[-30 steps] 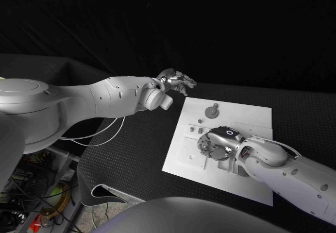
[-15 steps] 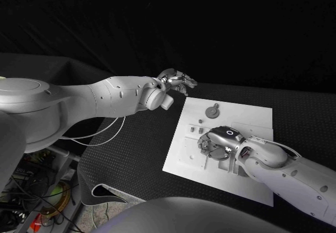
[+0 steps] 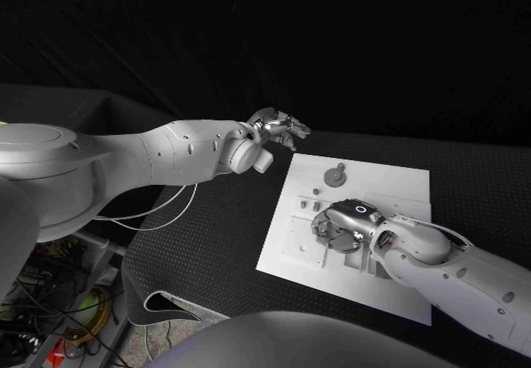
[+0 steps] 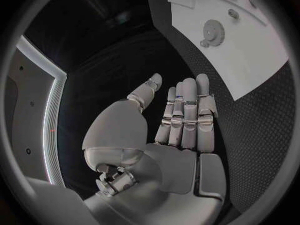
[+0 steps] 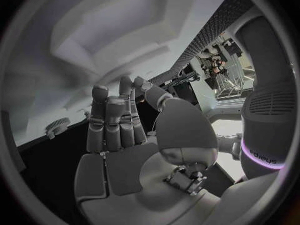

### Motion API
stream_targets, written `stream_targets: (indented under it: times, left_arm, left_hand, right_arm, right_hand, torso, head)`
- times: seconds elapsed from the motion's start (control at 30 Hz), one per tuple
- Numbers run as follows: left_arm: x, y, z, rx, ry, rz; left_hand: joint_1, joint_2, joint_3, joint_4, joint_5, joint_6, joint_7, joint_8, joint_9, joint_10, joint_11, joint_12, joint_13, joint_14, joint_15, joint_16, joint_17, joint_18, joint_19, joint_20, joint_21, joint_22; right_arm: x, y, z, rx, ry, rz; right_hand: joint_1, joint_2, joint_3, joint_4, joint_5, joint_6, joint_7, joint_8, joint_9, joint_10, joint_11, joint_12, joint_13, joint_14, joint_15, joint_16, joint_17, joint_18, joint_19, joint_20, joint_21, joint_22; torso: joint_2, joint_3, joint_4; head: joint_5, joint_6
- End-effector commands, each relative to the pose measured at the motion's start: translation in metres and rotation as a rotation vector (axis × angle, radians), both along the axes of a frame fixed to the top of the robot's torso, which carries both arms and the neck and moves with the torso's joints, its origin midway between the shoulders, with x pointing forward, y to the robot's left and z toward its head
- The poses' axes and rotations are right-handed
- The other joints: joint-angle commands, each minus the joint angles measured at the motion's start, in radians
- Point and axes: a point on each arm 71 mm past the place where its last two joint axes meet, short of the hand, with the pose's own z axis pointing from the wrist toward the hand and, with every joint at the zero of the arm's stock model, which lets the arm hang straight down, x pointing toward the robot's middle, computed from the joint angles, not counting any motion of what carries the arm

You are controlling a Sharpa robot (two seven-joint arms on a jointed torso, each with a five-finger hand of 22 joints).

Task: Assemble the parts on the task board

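Nothing shifted since the earlier frames. Right hand (image 3: 341, 228) low over the middle of the white task board (image 3: 382, 184), fingers together, most likely holding a small part. Left hand (image 3: 278, 126) hovering off the board's far corner above the black desk (image 3: 199, 245), fingers loosely apart, empty. Round gear part (image 3: 334, 177) lying near the board's far edge.

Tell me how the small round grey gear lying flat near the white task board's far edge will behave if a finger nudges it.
The small round grey gear lies flat on the white task board, so it would probably slide, not roll. It looks thin and small, likely light and easily knocked away. Its toothed rim may give fingertips some grip, though lifting it off the flat board could be awkward.
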Motion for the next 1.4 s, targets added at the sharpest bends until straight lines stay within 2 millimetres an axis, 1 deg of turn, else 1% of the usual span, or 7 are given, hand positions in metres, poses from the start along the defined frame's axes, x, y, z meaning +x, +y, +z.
stream_targets:
  times: [0.03, 0.3, 0.43, 0.63, 0.97, 1.17, 1.4]
  left_arm:
    - [0.001, -0.002, 0.001, -0.005, -0.003, -0.016]
    - [0.001, 0.001, 0.002, -0.002, -0.003, -0.009]
    - [0.001, 0.001, 0.002, -0.002, -0.002, -0.009]
    - [0.001, 0.001, 0.002, -0.001, -0.002, -0.009]
    - [0.001, 0.002, 0.002, 0.0, -0.002, -0.006]
    - [0.001, 0.004, 0.002, 0.004, -0.004, 0.001]
    - [0.002, 0.006, 0.002, 0.01, -0.005, 0.007]
  left_hand:
    - [-0.011, -0.003, -0.008, 0.001, -0.002, -0.006, -0.001, 0.006, -0.002, -0.008, 0.0, 0.005, 0.001, 0.007, 0.002, -0.006, 0.001, 0.013, 0.007, 0.0, -0.007, 0.001]
    - [-0.016, -0.004, -0.009, 0.001, -0.002, -0.008, 0.0, 0.006, -0.002, -0.01, 0.0, 0.004, 0.001, 0.006, 0.002, -0.007, 0.002, 0.013, 0.007, 0.0, -0.008, 0.001]
    - [-0.017, -0.004, -0.01, 0.001, -0.002, -0.009, 0.0, 0.006, -0.003, -0.01, 0.0, 0.004, 0.001, 0.006, 0.003, -0.007, 0.002, 0.013, 0.007, 0.0, -0.008, 0.001]
    - [-0.018, -0.005, -0.01, 0.001, -0.002, -0.01, 0.001, 0.005, -0.003, -0.011, 0.0, 0.003, 0.001, 0.006, 0.003, -0.007, 0.002, 0.013, 0.007, 0.0, -0.009, 0.001]
    - [-0.018, -0.005, -0.01, 0.001, -0.002, -0.011, 0.001, 0.005, -0.004, -0.011, 0.0, 0.003, 0.001, 0.006, 0.003, -0.008, 0.002, 0.013, 0.007, 0.0, -0.009, 0.001]
    - [-0.021, -0.006, -0.011, 0.001, -0.003, -0.012, 0.001, 0.005, -0.004, -0.011, 0.001, 0.004, 0.001, 0.006, 0.003, -0.008, 0.003, 0.013, 0.007, 0.001, -0.009, 0.002]
    - [-0.023, -0.008, -0.012, 0.001, -0.003, -0.011, 0.001, 0.005, -0.004, -0.011, 0.0, 0.004, 0.001, 0.007, 0.003, -0.008, 0.003, 0.013, 0.008, 0.0, -0.009, 0.002]
  right_arm:
    - [-0.002, -0.008, -0.015, -0.06, 0.041, -0.023]
    - [0.0, -0.01, -0.013, -0.027, 0.028, -0.046]
    - [0.0, -0.01, -0.013, -0.02, 0.023, -0.052]
    - [0.001, -0.011, -0.012, -0.019, 0.024, -0.056]
    - [-0.003, -0.013, -0.009, -0.004, 0.017, -0.058]
    - [-0.007, -0.011, 0.003, 0.005, -0.011, -0.055]
    - [-0.005, -0.019, 0.035, 0.04, -0.059, -0.061]
  right_hand:
    - [0.01, -0.014, 0.0, -0.003, 0.003, -0.01, 0.005, -0.007, -0.003, -0.014, 0.002, -0.01, -0.002, -0.009, 0.004, -0.005, 0.002, 0.013, -0.009, 0.0, -0.001, 0.02]
    - [0.019, -0.064, -0.012, -0.001, 0.002, -0.063, 0.028, -0.041, -0.015, -0.062, 0.022, -0.03, -0.012, -0.026, 0.023, -0.007, 0.005, 0.013, -0.022, 0.008, -0.001, 0.02]
    - [0.013, -0.079, -0.018, 0.001, 0.002, -0.104, 0.042, -0.065, -0.027, -0.074, 0.03, -0.03, -0.014, -0.032, 0.03, -0.007, 0.006, 0.013, -0.028, 0.012, -0.003, 0.02]
    - [0.01, -0.087, -0.023, 0.002, 0.002, -0.121, 0.048, -0.074, -0.032, -0.081, 0.035, -0.029, -0.016, -0.035, 0.035, -0.006, 0.007, 0.013, -0.029, 0.013, -0.004, 0.02]
    - [0.013, -0.088, -0.024, 0.0, 0.002, -0.126, 0.05, -0.077, -0.034, -0.083, 0.036, -0.028, -0.016, -0.036, 0.036, -0.005, 0.007, 0.013, -0.029, 0.013, -0.003, 0.02]
    - [0.015, -0.103, -0.028, 0.0, 0.002, -0.125, 0.05, -0.076, -0.035, -0.084, 0.037, -0.027, -0.017, -0.035, 0.037, -0.003, 0.008, 0.013, -0.029, 0.012, -0.002, 0.02]
    - [0.015, -0.114, -0.029, 0.003, 0.002, -0.126, 0.051, -0.077, -0.036, -0.086, 0.037, -0.026, -0.017, -0.034, 0.037, -0.002, 0.008, 0.013, -0.028, 0.013, -0.001, 0.02]
  torso:
    - [0.0, 0.0006, 0.0004]
    - [0.0, 0.001, -0.0004]
    - [0.0, 0.0013, 0.0008]
    - [0.0, 0.0007, 0.0003]
    - [0.0, 0.001, 0.0001]
    - [-0.002, 0.0013, -0.0017]
    - [-0.001, 0.0015, -0.0037]
  head:
    - [0.0, 0.0]
    - [-0.004, 0.0]
    - [-0.005, 0.0]
    - [-0.007, 0.0]
    - [-0.013, 0.0]
    - [-0.021, 0.0]
    - [-0.036, 0.0]
